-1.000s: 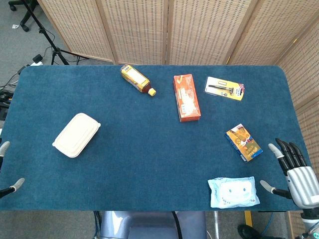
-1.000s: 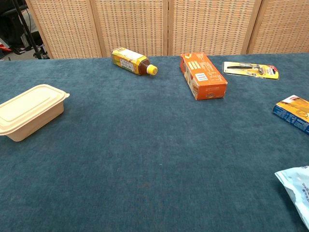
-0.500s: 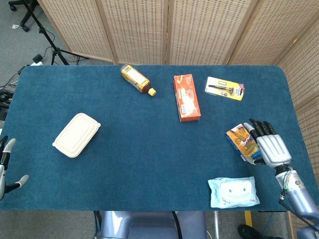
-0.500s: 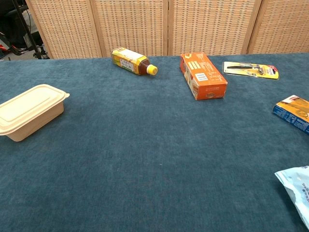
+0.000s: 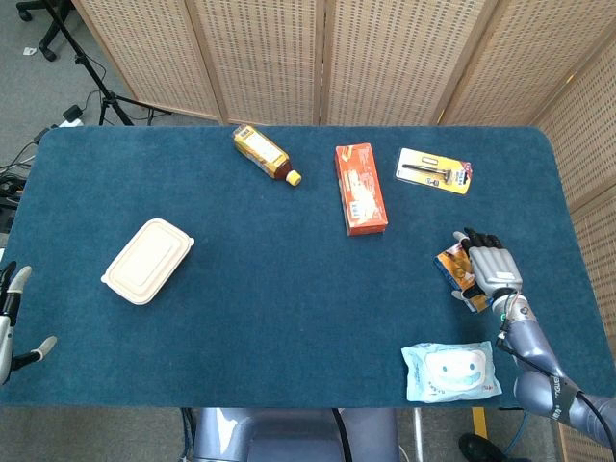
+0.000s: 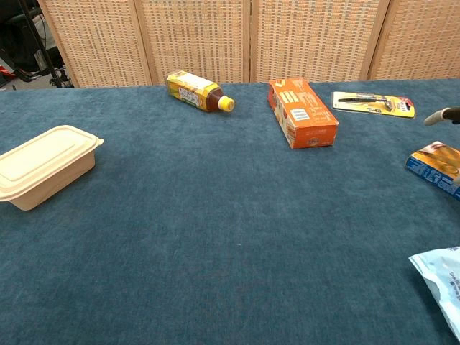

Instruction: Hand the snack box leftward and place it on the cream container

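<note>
Snack box (image 5: 464, 276) — the small blue and orange one — lies flat on the blue table (image 5: 289, 318) near my right edge, and my right hand (image 5: 489, 266) is over its right half, fingers spread apart and pointing away from me. I cannot tell whether they touch it; nothing is lifted, so I judge I hold nothing. The chest view shows only one fingertip at the frame's right border above the box (image 6: 436, 165).

Nearest me on the right is the pale blue wipes pack (image 5: 450, 372), just in front of the box and clear of my reach. My left hand (image 5: 12, 322) waits off the left edge, fingers apart and empty — sensible, since it must receive the box later. The cream container (image 5: 147, 261) sits lid-closed on the left side, well apart from the box, which is why a handover is needed. Further back lie the orange carton (image 5: 360, 188), the bottle (image 5: 262, 153) on its side and a carded tool pack (image 5: 435, 170), none in the path.

A second ago my right hand was down at the table's corner; half a second ago it had come alongside the box, and now it covers it. The box itself has not shifted.
</note>
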`<state>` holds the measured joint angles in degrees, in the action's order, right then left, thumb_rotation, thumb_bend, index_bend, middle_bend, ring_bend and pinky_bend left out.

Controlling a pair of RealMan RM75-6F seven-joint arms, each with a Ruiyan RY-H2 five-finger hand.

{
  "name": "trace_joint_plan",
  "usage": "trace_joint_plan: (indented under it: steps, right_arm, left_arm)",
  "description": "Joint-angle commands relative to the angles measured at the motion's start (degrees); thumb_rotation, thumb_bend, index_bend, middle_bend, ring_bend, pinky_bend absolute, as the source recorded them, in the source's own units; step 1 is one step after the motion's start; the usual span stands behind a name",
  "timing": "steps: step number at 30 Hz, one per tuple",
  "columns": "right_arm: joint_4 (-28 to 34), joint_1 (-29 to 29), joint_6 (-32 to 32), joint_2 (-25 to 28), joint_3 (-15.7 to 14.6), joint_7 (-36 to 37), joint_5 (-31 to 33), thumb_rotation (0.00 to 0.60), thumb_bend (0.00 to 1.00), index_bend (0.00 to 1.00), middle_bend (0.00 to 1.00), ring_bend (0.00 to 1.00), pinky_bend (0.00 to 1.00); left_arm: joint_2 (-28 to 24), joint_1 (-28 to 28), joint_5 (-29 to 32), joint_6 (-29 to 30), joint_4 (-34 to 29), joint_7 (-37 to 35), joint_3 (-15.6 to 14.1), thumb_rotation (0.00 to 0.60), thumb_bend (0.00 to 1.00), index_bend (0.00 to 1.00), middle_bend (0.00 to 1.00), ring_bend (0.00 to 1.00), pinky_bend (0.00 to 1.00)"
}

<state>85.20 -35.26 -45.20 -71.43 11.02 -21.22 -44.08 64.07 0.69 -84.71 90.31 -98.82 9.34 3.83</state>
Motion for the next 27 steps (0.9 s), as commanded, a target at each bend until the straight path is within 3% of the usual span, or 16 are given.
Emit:
trace_joint_plan:
  steps: [1,14,20,22,23,25,27]
  right_arm:
    - [-2.11,-1.19,0.41,-1.85,-0.88,-0.90,2.74,0.600,0.00,0.00,0.00,0.00,0.00]
    - [-13.98,-2.37,3.90,-5.94,-2.10,1.38,9.17,0.600,0.00,0.00,0.00,0.00,0.00]
    - [-17.55,-2.25,6.95,-7.01,-2.15,4.94,6.40,0.600,0.00,0.00,0.00,0.00,0.00]
    - [-18.57,-2.17,7.89,-7.38,-1.92,6.90,3.56,0.600,0.00,0.00,0.01,0.07,0.01]
    - [-19.63,-2.00,7.95,-7.87,-1.71,8.50,0.96,0.600,0.00,0.00,0.05,0.16,0.06]
    - [-21.58,-1.47,5.61,-9.29,-1.19,11.05,-3.76,0.600,0.00,0.10,0.22,0.38,0.22]
    - [-23.63,-0.63,1.84,-11.16,-0.75,14.27,-8.63,0.600,0.01,0.35,0.51,0.61,0.45]
  left_arm:
    - [-0.07,-0.01,0.16,0.05,0.02,-0.17,0.08,0.600,0.00,0.00,0.00,0.00,0.00]
    - [0.05,0.19,0.28,-0.20,0.08,0.21,-0.02,0.600,0.00,0.00,0.00,0.00,0.00]
    - [0.30,0.32,0.36,-0.40,-0.03,0.80,-0.10,0.600,0.00,0.00,0.00,0.00,0.00]
    - [0.32,0.33,0.39,-0.43,-0.05,0.78,-0.12,0.600,0.00,0.00,0.00,0.00,0.00]
    - [0.33,0.33,0.40,-0.40,-0.04,0.75,-0.11,0.600,0.00,0.00,0.00,0.00,0.00]
    - [0.31,0.30,0.47,-0.31,-0.04,0.65,-0.07,0.600,0.00,0.00,0.00,0.00,0.00]
    - [0.27,0.28,0.54,-0.29,-0.03,0.53,-0.05,0.600,0.00,0.00,0.00,0.00,0.00]
